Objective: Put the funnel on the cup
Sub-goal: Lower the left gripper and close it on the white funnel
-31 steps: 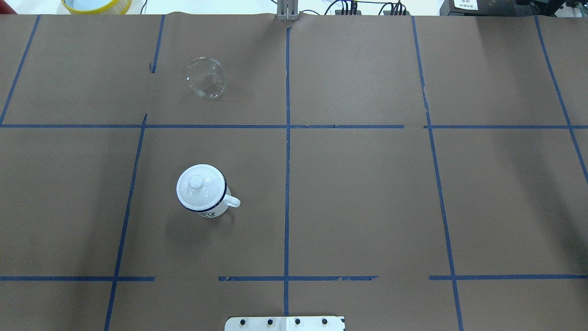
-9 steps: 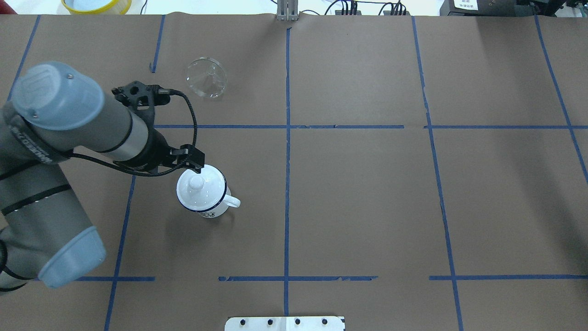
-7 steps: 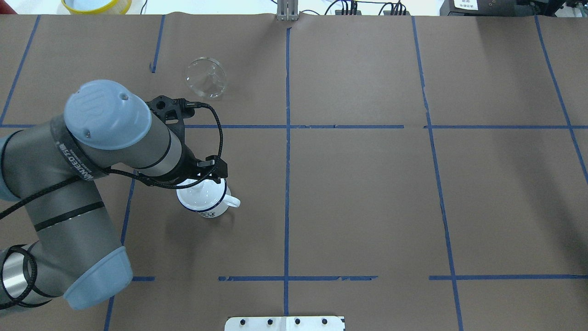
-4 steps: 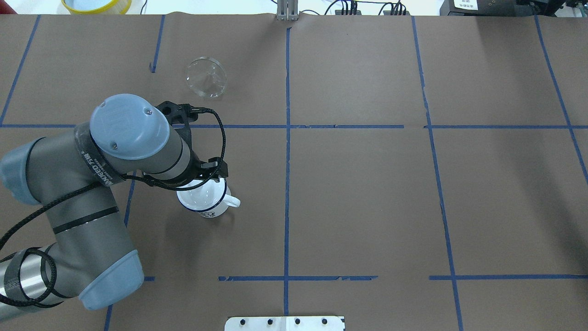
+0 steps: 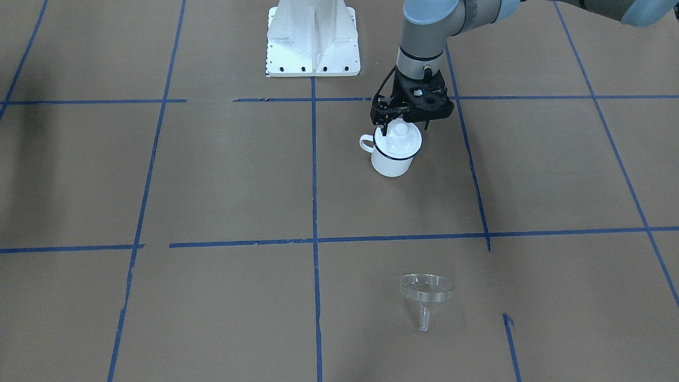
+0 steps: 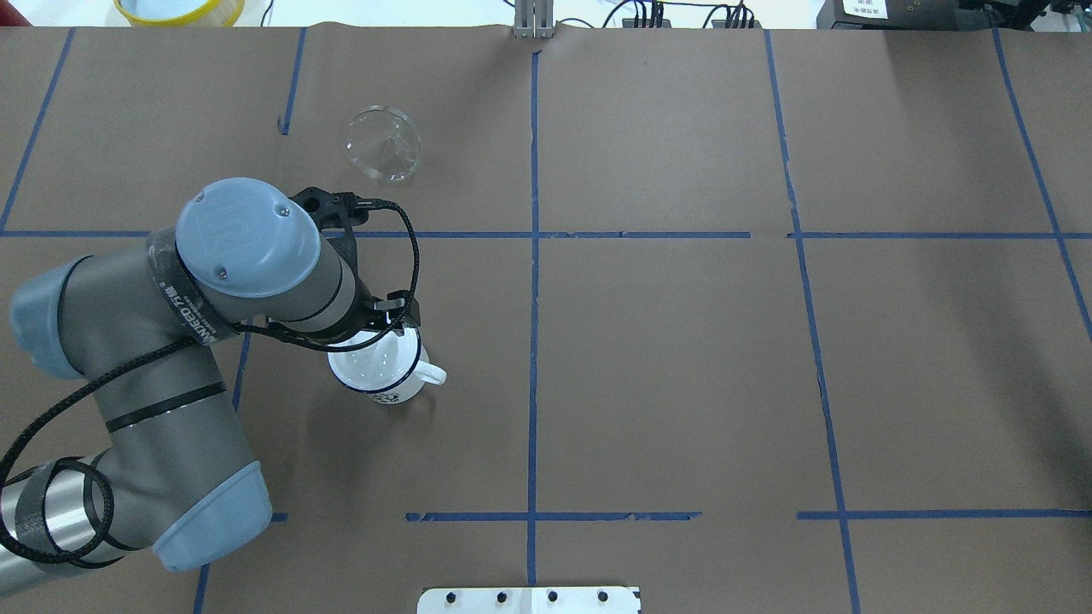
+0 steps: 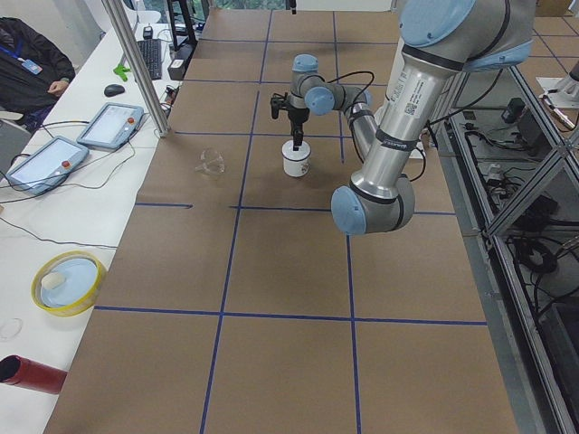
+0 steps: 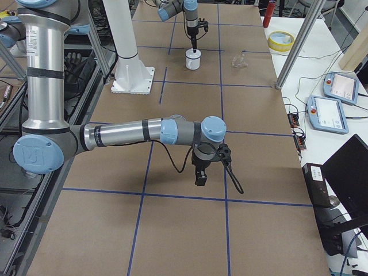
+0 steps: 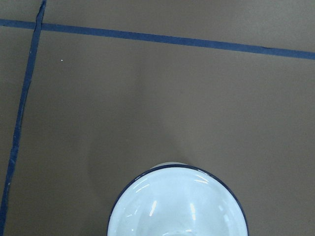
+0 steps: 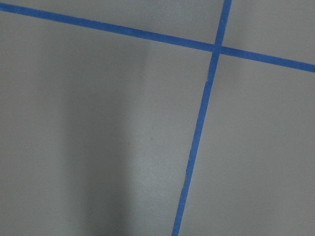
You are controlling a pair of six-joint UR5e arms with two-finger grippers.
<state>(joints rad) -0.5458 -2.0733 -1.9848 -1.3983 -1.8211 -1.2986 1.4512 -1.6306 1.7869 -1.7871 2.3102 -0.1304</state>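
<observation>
The cup [image 5: 391,159] is a white enamel mug with a dark blue rim, and a round white knobbed lid [image 5: 399,139] sits on it. It also shows in the overhead view [image 6: 386,373]. My left gripper [image 5: 401,126] hangs straight over the lid, its fingers standing open on either side of the knob. The clear funnel [image 5: 426,291] lies on the paper well beyond the cup, also seen from overhead [image 6: 383,143]. The left wrist view shows part of the lid and the taped paper. My right gripper [image 8: 199,172] hangs far off over bare paper; I cannot tell if it is open or shut.
The table is covered in brown paper with blue tape lines. The white robot base [image 5: 313,37] stands at the near edge. A yellow-rimmed bowl [image 6: 179,8] sits past the far left corner. Tablets [image 7: 109,125] and an operator are on the side bench.
My left arm came in from the left and moved over the cup. In the last half second it only shifted slightly. Cup, lid and funnel have not moved.
</observation>
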